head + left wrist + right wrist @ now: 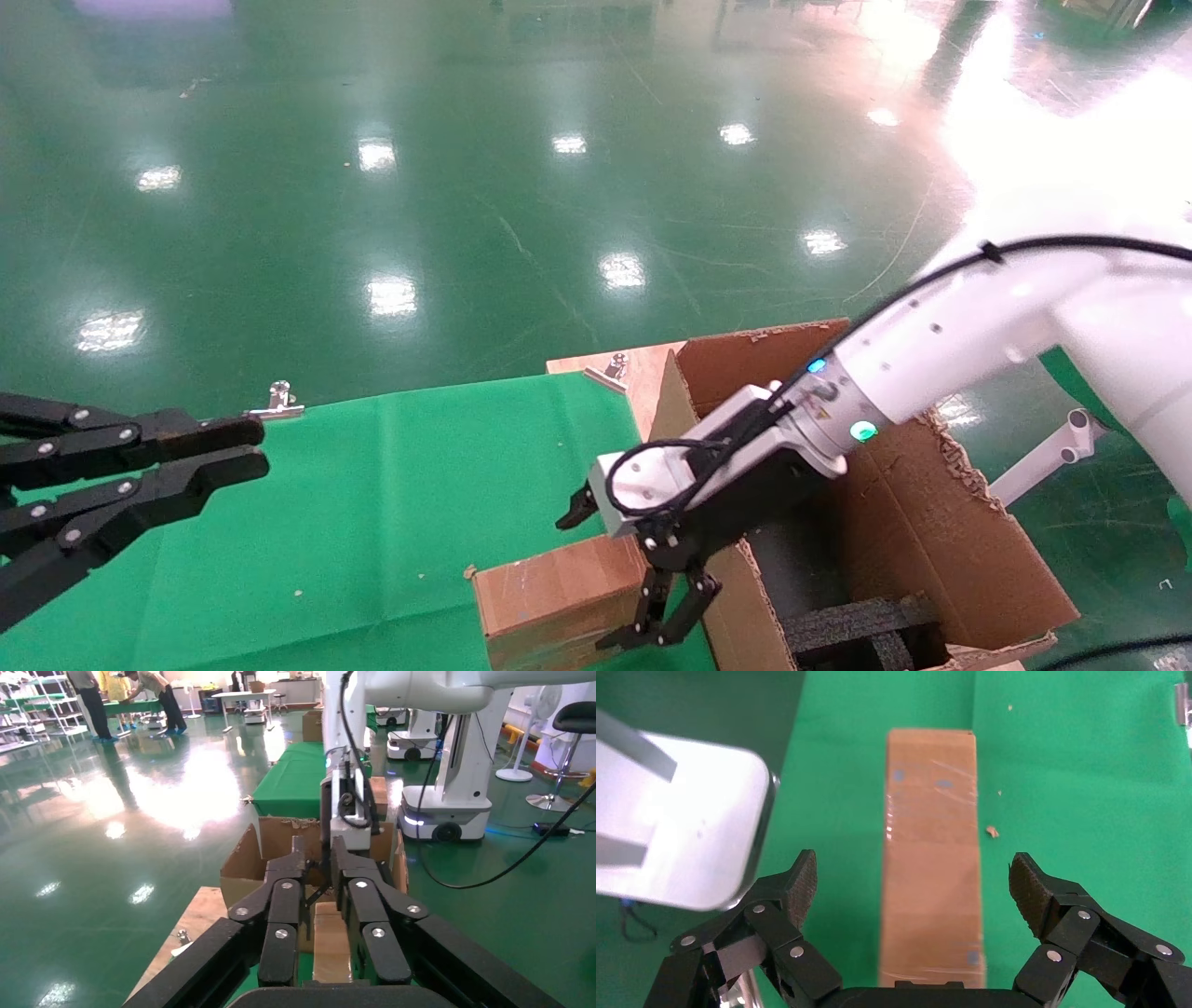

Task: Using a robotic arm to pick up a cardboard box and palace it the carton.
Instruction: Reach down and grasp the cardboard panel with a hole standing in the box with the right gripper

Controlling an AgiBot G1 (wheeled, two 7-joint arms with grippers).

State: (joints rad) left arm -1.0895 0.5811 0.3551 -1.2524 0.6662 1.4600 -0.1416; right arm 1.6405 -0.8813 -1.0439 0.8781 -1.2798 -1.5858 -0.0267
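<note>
The small taped cardboard box (549,587) lies on the green cloth beside the carton (931,522), a large brown box with torn flaps and black foam inside. The white right arm reaches down over the carton's near wall. Its right gripper (596,578) hangs open just above the cardboard box (932,811), with one finger on each long side and not touching. In the right wrist view the right gripper (912,874) straddles the box's width. The left gripper (256,447) is parked at the far left, nearly shut and empty. From the left wrist view, the left gripper (318,850) points toward the cardboard box (330,941) and the carton (242,867).
A green cloth (372,485) covers the table, held by metal clips (279,399) on its far edge. A bare wooden corner (643,368) shows beside the carton. Glossy green floor lies beyond. A white wheeled robot base (450,811) stands behind the carton.
</note>
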